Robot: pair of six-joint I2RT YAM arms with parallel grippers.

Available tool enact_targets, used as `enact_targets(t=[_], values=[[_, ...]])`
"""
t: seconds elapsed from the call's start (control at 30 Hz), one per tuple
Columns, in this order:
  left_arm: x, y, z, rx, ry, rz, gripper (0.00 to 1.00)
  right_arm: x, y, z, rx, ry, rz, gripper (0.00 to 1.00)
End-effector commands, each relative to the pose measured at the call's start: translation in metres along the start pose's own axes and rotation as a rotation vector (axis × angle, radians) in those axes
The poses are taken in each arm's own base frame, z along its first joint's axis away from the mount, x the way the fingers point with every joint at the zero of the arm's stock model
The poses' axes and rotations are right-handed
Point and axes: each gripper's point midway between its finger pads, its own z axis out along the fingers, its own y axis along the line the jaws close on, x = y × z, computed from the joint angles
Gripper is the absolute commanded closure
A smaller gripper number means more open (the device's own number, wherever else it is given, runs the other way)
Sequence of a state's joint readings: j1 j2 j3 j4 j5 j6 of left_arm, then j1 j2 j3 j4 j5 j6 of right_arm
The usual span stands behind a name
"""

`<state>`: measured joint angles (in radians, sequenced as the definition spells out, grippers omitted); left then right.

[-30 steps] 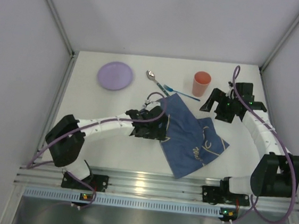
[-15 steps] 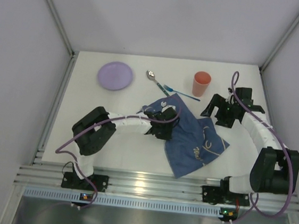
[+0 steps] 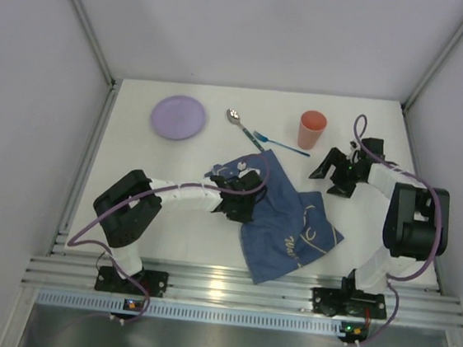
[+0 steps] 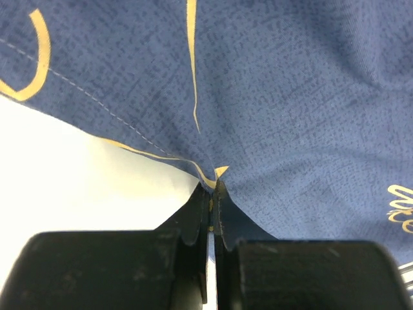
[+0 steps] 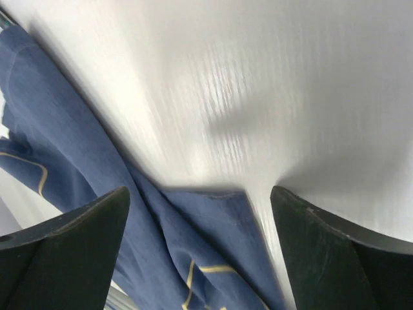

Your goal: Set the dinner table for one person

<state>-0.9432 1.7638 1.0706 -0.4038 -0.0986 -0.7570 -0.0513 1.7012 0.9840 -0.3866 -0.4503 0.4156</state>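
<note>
The dinner table is a white tabletop. On it lies a crumpled blue cloth with yellow drawings. My left gripper is shut on the cloth's left edge; in the left wrist view the cloth bunches into the closed fingertips. My right gripper stands open just above the cloth's far right corner; in the right wrist view that corner of the cloth lies between the spread fingers. A lilac plate, a spoon, a blue fork and an orange cup sit along the far side.
Grey walls close the table in on three sides. An aluminium rail runs along the near edge, where both arm bases are bolted. The cup stands close to the right gripper's left side.
My left gripper has shut on the cloth's edge and drawn it toward the near left; the cloth has shifted and bunched. The right gripper has come down over the cloth's far corner.
</note>
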Motion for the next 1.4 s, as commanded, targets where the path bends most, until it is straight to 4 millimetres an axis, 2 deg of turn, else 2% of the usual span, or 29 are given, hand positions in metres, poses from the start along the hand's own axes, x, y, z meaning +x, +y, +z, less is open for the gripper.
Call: enact_targets(t=[0.0, 0.1, 0.17, 0.27, 0.3, 0.43, 0.57, 0.7, 0.8, 0.9, 1.03, 1.07, 1.2, 1.3, 1.37], values=[[0.0, 0.007, -0.011, -0.02, -0.01, 0.0, 1.0, -0.008, 0.004, 0.018, -0.049, -0.017, 0.016, 0.1], [-0.006, 0.005, -0.012, -0.023, -0.019, 0.006, 1.0, 0.009, 0.012, 0.025, -0.071, 0.0, 0.013, 0.14], [-0.007, 0.004, -0.01, -0.025, -0.019, 0.008, 1.0, 0.036, 0.03, 0.031, -0.083, 0.05, -0.03, 0.16], [-0.009, 0.004, -0.01, -0.033, -0.022, 0.011, 1.0, 0.062, 0.032, 0.028, -0.065, 0.072, -0.041, 0.17], [-0.01, 0.005, -0.01, -0.035, -0.021, 0.012, 1.0, 0.069, 0.027, 0.025, -0.05, 0.067, -0.038, 0.17], [-0.015, 0.004, -0.009, -0.032, -0.028, 0.003, 1.0, 0.069, 0.004, 0.013, 0.055, 0.041, -0.044, 0.16], [-0.014, 0.008, -0.007, -0.042, -0.019, 0.003, 1.0, 0.054, -0.019, 0.002, 0.136, 0.007, -0.039, 0.16], [-0.017, 0.016, -0.011, -0.062, -0.029, -0.004, 1.0, 0.045, -0.032, -0.007, 0.218, -0.017, -0.049, 0.17], [-0.019, 0.022, -0.015, -0.066, -0.041, -0.014, 1.0, 0.043, -0.04, -0.013, 0.264, -0.028, -0.056, 0.16], [-0.018, 0.027, -0.014, -0.074, -0.037, -0.02, 1.0, 0.049, -0.047, -0.016, 0.305, -0.013, -0.05, 0.2], [-0.02, 0.027, -0.014, -0.075, -0.042, -0.018, 1.0, 0.064, -0.047, -0.016, 0.278, 0.016, -0.037, 0.25], [-0.02, 0.027, -0.014, -0.074, -0.038, -0.017, 1.0, 0.067, -0.039, -0.012, 0.23, 0.022, -0.033, 0.27], [-0.02, 0.025, -0.009, -0.071, -0.028, -0.013, 1.0, 0.092, -0.026, 0.005, 0.146, 0.066, -0.024, 0.3], [-0.023, 0.022, -0.009, -0.069, -0.03, -0.012, 1.0, 0.102, -0.019, 0.014, 0.121, 0.105, -0.025, 0.37], [-0.026, 0.023, -0.009, -0.069, -0.033, -0.013, 1.0, 0.104, -0.017, 0.015, 0.117, 0.114, -0.028, 0.47]])
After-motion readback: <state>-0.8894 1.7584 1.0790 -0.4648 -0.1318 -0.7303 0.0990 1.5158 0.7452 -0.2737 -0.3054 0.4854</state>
